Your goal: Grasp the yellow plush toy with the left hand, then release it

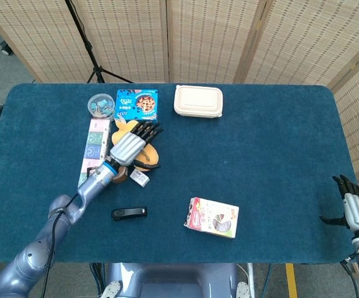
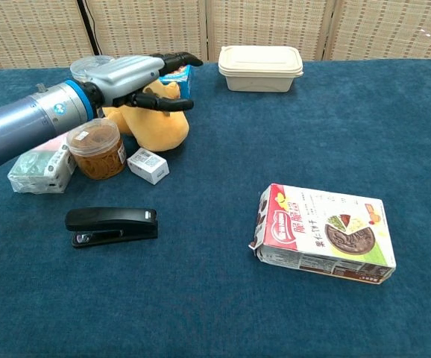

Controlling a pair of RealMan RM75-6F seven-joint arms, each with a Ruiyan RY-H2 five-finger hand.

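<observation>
Blue cloth is covering the counter [image 2: 223, 313]; a black stapler [image 2: 112, 224] is lying near the front, a clear-lidded jar [image 2: 95, 148] behind it. Farther back, the left hand [image 2: 136, 75] is hovering over the yellow plush toy [image 2: 159, 127], fingers [image 2: 172, 104] spread, gripping nothing. The right hand [image 1: 354, 208] is hanging at the counter's edge, fingers apart.

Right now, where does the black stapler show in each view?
Head view: black stapler lies lower left of centre, below the left hand.
Chest view: stapler sits left of centre, in front of the brown jar.
Shared landmark: the small white box just behind it.
</observation>
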